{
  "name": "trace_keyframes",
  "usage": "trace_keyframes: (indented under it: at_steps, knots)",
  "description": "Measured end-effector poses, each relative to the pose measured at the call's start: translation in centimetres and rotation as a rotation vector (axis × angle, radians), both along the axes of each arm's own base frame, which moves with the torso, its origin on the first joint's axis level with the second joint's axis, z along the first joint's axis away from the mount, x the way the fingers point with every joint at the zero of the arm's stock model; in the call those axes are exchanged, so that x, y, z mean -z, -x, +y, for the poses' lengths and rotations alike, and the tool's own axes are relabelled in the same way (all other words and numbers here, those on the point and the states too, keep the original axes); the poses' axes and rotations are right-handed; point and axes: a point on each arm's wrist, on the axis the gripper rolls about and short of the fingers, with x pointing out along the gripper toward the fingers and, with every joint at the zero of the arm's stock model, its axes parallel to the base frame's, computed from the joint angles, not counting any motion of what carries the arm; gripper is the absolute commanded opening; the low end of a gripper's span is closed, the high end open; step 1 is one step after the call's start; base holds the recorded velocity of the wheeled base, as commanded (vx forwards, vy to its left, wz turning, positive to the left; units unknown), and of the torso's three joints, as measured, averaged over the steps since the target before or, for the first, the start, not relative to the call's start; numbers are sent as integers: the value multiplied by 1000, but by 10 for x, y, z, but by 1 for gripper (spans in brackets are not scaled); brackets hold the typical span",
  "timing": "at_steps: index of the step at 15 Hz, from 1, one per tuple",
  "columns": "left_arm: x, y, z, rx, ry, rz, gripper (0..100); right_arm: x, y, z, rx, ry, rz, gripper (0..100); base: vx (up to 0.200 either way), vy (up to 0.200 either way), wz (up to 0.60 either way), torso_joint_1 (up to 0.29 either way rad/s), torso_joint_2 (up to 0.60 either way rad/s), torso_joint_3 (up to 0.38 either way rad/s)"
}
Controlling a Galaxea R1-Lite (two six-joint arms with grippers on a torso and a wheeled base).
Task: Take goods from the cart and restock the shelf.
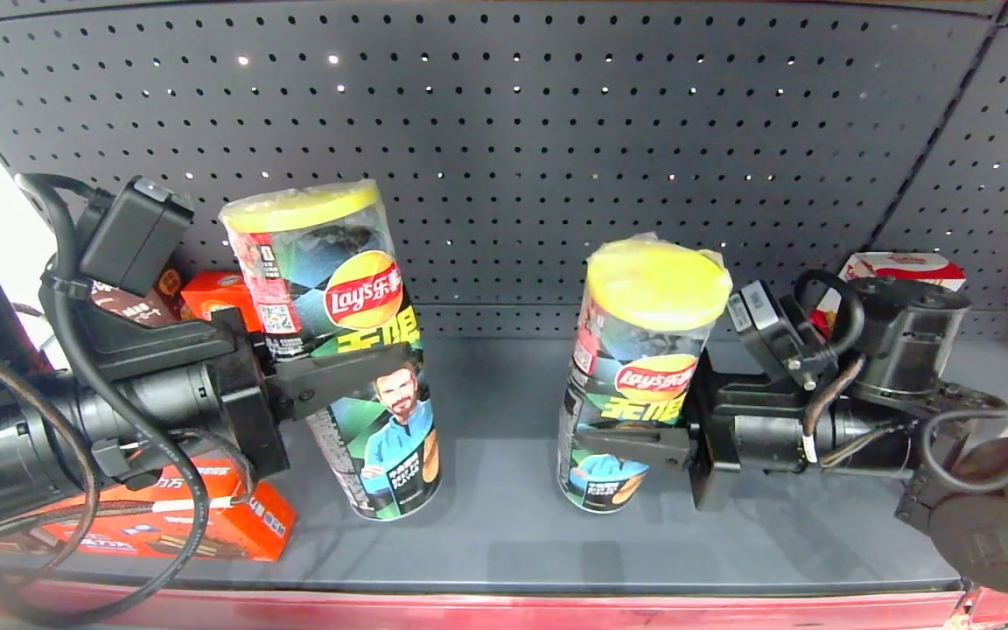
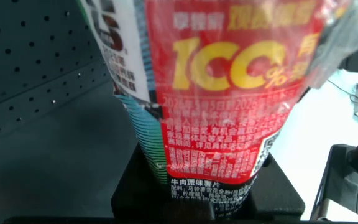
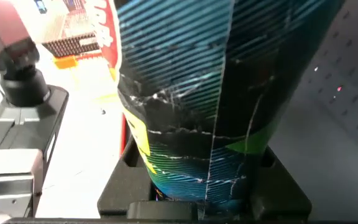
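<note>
Grey metal shelf, holey pegboard behind. My L gripper hugs the left chip can tight: tall, round, shiny wrap, yellow lid, leaning a bit. R gripper hugs the right chip can, same kind. Both cans at mid shelf, well apart. Flat orange box lies at shelf front under my L arm; red-white box back right.

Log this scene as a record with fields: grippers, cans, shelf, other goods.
left gripper: shut on left can, around mid-height
right gripper: shut on right can, low on its body
cans: yellow lids on, roughly upright, apart from each other
shelf: grey board under both cans
other goods: orange box at front left; white box at back right
</note>
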Motion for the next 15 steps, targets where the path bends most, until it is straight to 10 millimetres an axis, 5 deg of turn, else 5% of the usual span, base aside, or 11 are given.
trace_keyframes:
  at_steps: [5, 11, 12, 15]
  knots:
    - [3, 1, 0, -1, -4, 9, 0, 31, 6, 0, 6, 16, 26, 0, 0, 0, 0, 0, 0, 0]
    - [5, 2, 1, -1, -7, 17, 0, 44, 3, 3, 3, 36, 53, 0, 0, 0, 0, 0, 0, 0]
    - [6, 2, 1, -1, -8, 20, 0, 45, 3, 3, 5, 37, 51, 100, 0, 0, 0, 0, 0, 0]
    - [8, 3, 2, -3, -10, 25, 0, 49, 4, 4, 47, 48, 59, 100, 0, 0, 0, 0, 0, 0]
